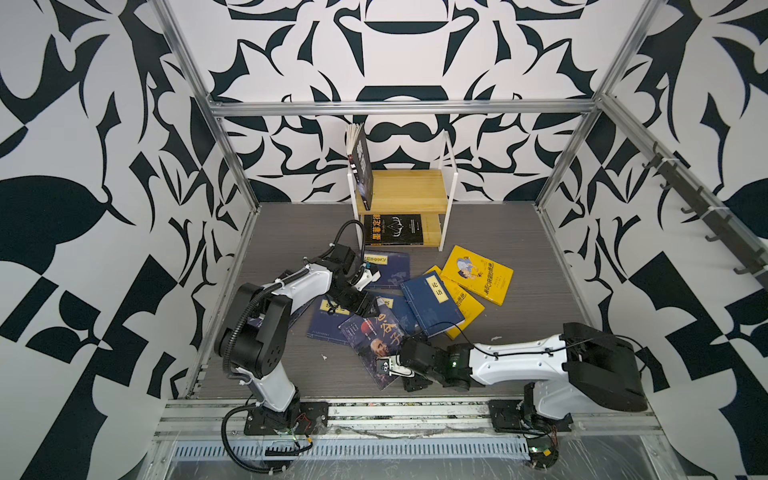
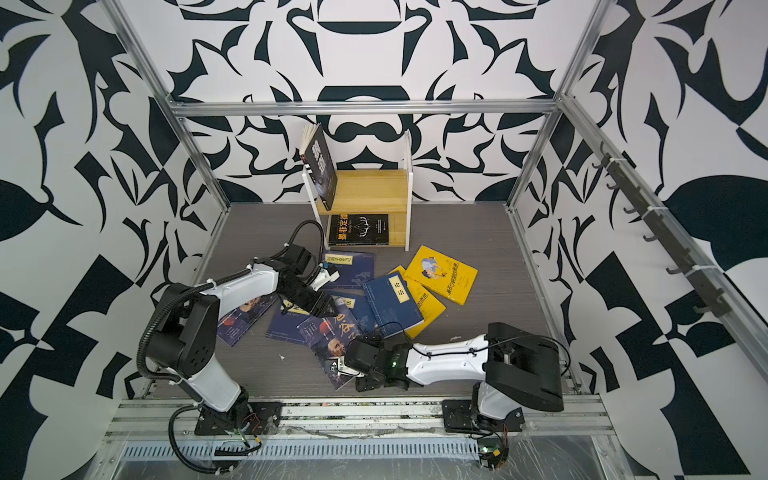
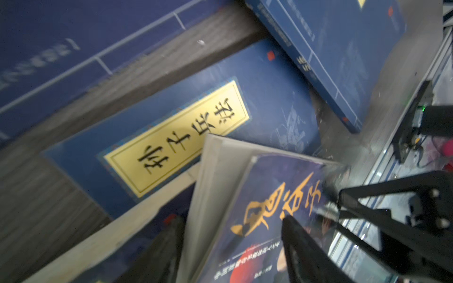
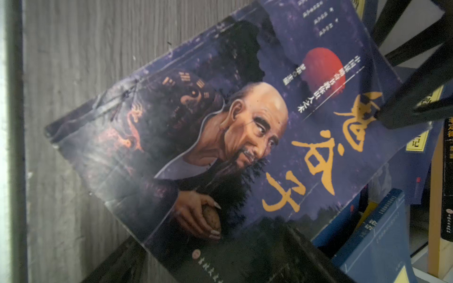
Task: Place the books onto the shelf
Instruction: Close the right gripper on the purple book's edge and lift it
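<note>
Portrait book [image 4: 220, 137]: dk blue cover, bald man, orange title, red disc.

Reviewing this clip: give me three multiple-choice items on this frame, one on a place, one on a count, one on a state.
1. Where is the flat black book?
A) on the lower shelf board
B) on top of the navy pile
C) beside the right arm's base

2. How many yellow books lie on the table?
A) one
B) two
C) four

3. How does the book on the upper board sit?
A) flat
B) on edge at the left end
C) open, face down

Key:
1 A, it lies beneath the upper board.
2 B, one lies clear and one sits partly under a navy book.
3 B, it stands tilted at the left side.
</note>
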Controlling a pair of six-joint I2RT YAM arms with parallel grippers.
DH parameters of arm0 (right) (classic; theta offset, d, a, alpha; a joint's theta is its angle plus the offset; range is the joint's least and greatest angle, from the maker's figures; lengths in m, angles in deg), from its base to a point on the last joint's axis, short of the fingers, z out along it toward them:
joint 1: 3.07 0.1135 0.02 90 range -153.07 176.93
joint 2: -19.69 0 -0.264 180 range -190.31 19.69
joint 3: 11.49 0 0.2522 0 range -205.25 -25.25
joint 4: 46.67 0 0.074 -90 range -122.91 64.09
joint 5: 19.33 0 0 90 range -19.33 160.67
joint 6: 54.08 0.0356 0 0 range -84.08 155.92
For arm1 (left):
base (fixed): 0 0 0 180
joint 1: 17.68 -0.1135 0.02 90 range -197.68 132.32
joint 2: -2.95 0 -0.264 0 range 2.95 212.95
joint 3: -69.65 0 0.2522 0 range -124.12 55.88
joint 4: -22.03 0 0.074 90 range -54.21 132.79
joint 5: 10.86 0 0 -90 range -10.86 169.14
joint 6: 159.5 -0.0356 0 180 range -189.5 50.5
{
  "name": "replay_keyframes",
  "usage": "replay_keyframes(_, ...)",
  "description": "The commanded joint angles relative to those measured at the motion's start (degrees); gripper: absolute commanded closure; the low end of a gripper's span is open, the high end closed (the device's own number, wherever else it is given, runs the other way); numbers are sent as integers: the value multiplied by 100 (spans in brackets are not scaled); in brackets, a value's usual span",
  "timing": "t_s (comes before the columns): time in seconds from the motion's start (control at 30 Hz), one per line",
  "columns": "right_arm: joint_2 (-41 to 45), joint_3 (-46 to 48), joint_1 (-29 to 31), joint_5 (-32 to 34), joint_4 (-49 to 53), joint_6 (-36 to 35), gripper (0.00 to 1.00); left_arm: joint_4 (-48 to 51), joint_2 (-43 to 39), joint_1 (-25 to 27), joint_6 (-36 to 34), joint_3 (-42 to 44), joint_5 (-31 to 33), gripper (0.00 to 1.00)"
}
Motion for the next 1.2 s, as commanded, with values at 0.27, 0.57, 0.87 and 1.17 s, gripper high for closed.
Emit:
replay_keyframes(0.27,-179,-114,-544,382,-280,-245,12,208,-129,37,49,-32,-579,70)
replay_keyframes(0.57,-301,-188,-734,321,-341,-414,12,226,-27,40,49,-137,-644,80)
replay_keyframes(0.87,-375,-179,-812,444,-540,-492,12,306,175,165,135,-239,-666,86)
replay_keyframes(1.17,-291,-214,-848,431,-463,-484,12,500,-241,93,-109,-253,-594,100)
